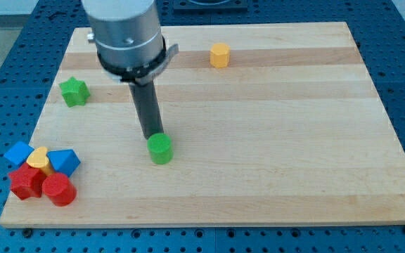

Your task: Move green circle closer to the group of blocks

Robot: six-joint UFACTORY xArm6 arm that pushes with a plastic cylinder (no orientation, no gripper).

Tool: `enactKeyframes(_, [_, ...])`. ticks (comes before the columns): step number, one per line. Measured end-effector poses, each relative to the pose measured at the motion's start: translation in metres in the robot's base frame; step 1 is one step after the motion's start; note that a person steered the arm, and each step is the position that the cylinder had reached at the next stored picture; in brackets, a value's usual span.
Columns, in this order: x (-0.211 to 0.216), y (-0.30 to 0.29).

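you see a pale wooden tabletop (273, 140) lying on a blue perforated base. the small green circle block (161, 148), a short plastic-looking cylinder, sits left of the tabletop's middle. my tip (152, 136), the lower end of a straight dark rod, stands just at the block's upper left edge, apparently touching it. there is no pincer on this arm, so nothing opens or closes; the rod can only push.

the block looks light, stiff and smooth, so expect it to slide easily and roll off a glancing contact. push it from its right side, through its centre.

the group lies at the view's bottom left: a blue block (18, 153), a yellow block (39, 159), a second blue block (65, 161), a red block (26, 181) and a red cylinder (59, 189). no containers are present.
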State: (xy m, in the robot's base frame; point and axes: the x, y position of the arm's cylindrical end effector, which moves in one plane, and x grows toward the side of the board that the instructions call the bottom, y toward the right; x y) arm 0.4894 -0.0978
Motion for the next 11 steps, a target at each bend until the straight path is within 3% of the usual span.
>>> enactKeyframes(2, [-0.004,0.021])
enactKeyframes(4, [0.023,0.063])
enactKeyframes(7, [0.028,-0.037])
enactKeyframes(11, [0.074,-0.039])
